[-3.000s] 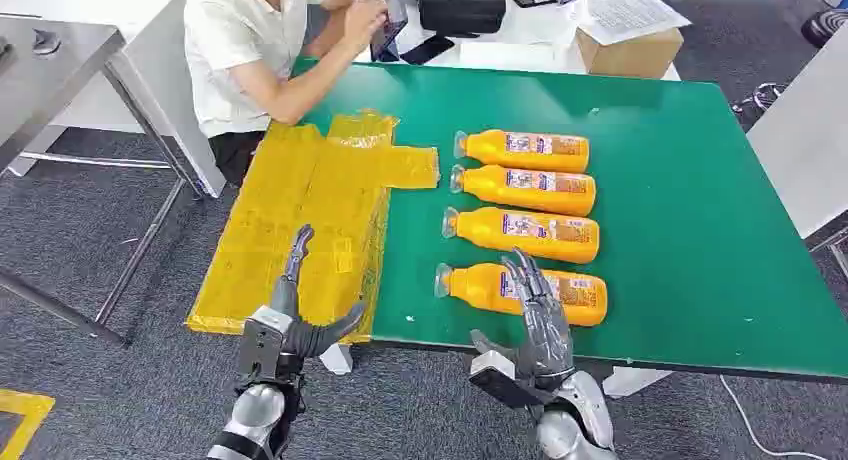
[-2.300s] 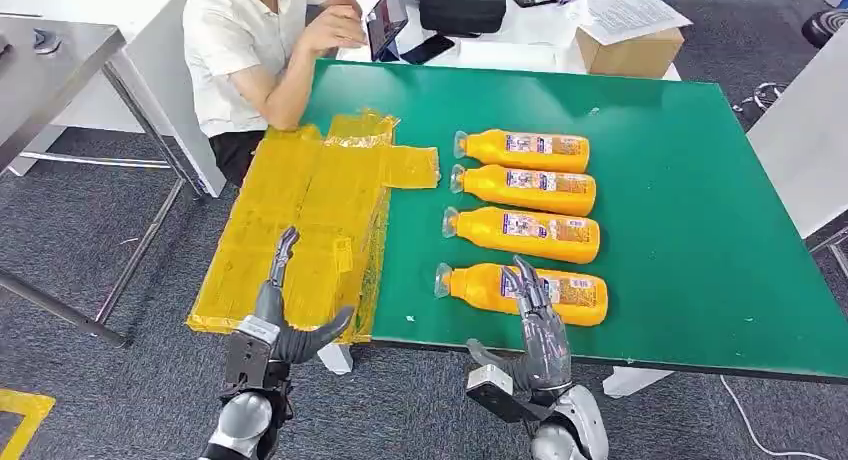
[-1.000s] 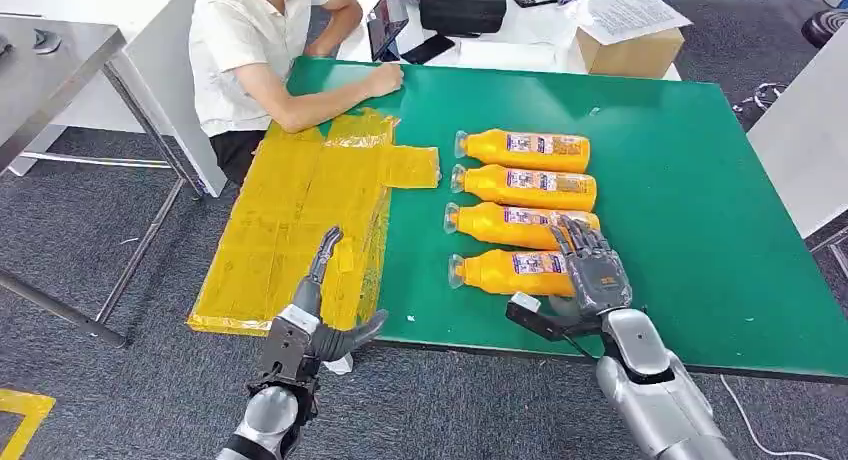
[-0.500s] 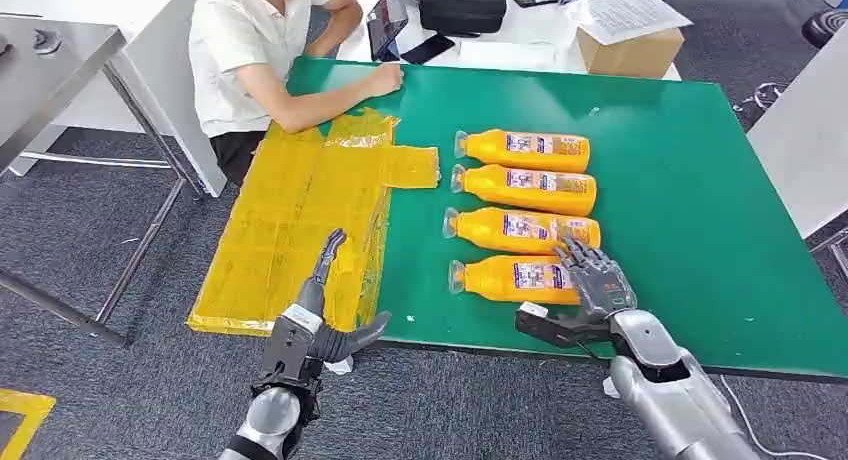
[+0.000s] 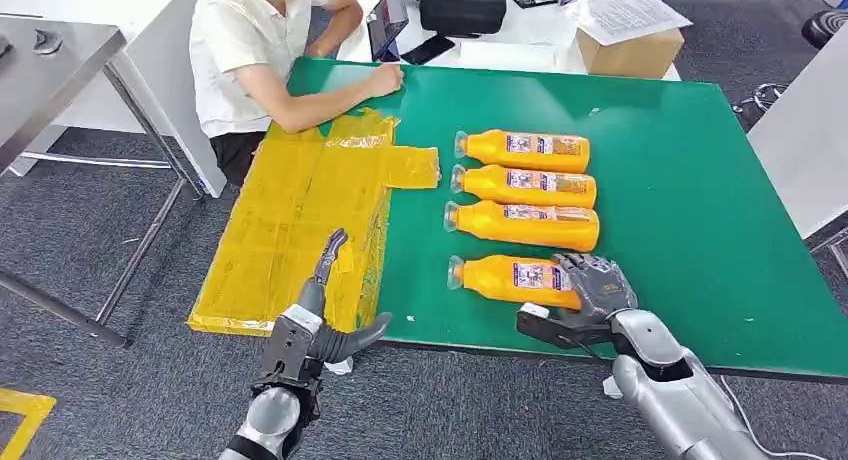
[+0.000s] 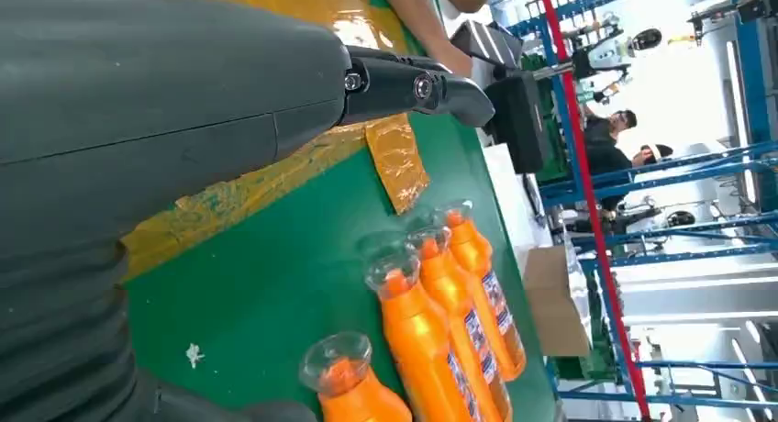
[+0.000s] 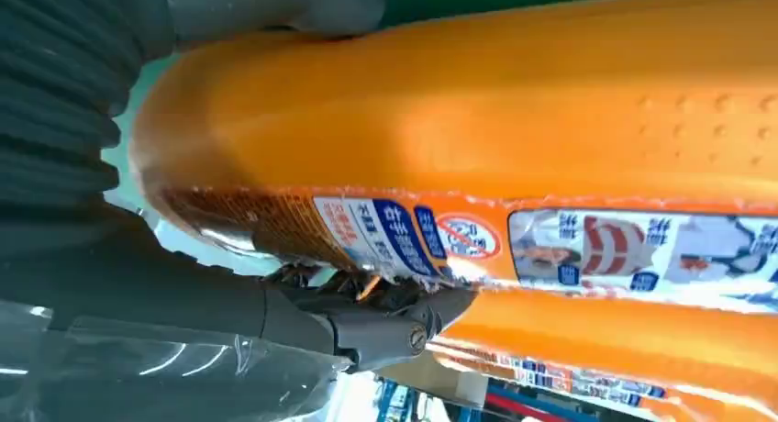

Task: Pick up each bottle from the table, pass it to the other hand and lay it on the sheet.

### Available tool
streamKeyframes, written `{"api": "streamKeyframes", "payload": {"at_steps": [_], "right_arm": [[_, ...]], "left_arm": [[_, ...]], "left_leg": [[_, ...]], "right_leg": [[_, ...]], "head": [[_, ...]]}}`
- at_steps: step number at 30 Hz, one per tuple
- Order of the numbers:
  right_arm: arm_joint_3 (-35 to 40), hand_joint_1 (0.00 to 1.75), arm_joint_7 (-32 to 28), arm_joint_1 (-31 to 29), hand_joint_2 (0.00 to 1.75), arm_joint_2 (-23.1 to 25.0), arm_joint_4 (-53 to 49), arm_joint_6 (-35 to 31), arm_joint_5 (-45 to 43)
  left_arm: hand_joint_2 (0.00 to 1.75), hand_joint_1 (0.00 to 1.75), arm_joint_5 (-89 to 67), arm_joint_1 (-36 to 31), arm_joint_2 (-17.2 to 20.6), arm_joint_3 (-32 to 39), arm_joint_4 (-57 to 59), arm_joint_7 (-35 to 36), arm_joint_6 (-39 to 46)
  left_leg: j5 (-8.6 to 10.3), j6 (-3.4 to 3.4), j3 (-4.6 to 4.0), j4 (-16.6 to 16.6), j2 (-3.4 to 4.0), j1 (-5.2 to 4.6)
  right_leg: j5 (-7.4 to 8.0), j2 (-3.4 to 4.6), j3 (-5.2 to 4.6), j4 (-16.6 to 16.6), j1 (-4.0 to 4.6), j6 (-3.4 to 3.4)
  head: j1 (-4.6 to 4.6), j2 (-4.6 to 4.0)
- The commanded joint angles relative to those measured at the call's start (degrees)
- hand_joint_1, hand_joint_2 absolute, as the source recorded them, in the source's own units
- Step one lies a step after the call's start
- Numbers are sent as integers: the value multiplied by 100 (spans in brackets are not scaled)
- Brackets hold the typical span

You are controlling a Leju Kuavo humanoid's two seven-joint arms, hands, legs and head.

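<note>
Four orange bottles lie side by side on the green table (image 5: pixel 680 210). My right hand (image 5: pixel 597 290) grips the base end of the nearest bottle (image 5: pixel 510 278), fingers curled over it and thumb at the table's front edge; the bottle rests on the table. In the right wrist view the same bottle (image 7: pixel 514 119) sits between the thumb and the fingers (image 7: pixel 367 335). The other three bottles (image 5: pixel 525 187) lie behind it. The yellow sheet (image 5: pixel 290 220) covers the table's left part. My left hand (image 5: pixel 318 325) hovers open at the sheet's front edge, holding nothing.
A person (image 5: pixel 250 50) in a white shirt sits at the far left corner, with a hand (image 5: pixel 385 78) resting on the table by the sheet. A black case (image 5: pixel 462 5) and a cardboard box (image 5: pixel 630 50) stand behind the table. Grey tables flank both sides.
My right hand moved from the front edge to the nearest bottle's base and curled its fingers around it; the bottle shifted slightly. My left hand shifted a little sideways. The person put the tablet down.
</note>
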Motion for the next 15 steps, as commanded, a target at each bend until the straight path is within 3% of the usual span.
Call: {"api": "streamKeyframes", "payload": {"at_steps": [1, 11, 12, 13, 15], "right_arm": [[151, 175, -235, 49, 175, 98, 443, 316, -468], [60, 175, -422, 87, 175, 153, 531, 293, -690], [-10, 175, -539, 118, 175, 191, 520, 346, -850], [-539, 175, -1119, 321, 175, 477, 474, 536, -1813], [-737, 175, -1352, 394, 175, 619, 430, 545, -2147]], "left_arm": [[175, 0, 32, -285, 73, -8, 363, -14, -36], [175, 0, 36, -300, 73, -6, 354, -42, -49], [175, 0, 55, -299, 62, 8, 349, -55, -38], [175, 0, 330, -296, -91, 146, 308, -259, 195], [175, 0, 527, -253, -179, 219, 239, -337, 250]], "left_leg": [[-5, -10, 22, -6, -2, 8], [-2, -8, 18, -7, -4, 6], [-3, -10, 23, -8, -5, 8], [-4, -12, 33, -11, -3, 10], [-3, -9, 28, -7, -2, 7]], "right_leg": [[-4, -1, 25, -10, 8, -11], [-2, -3, 21, -10, 6, -8], [-3, -4, 26, -12, 8, -11], [-3, -2, 35, -15, 10, -13], [-3, -1, 28, -11, 8, -10]], "head": [[0, 0], [0, 0], [0, 0], [0, 0], [2, 0]]}}
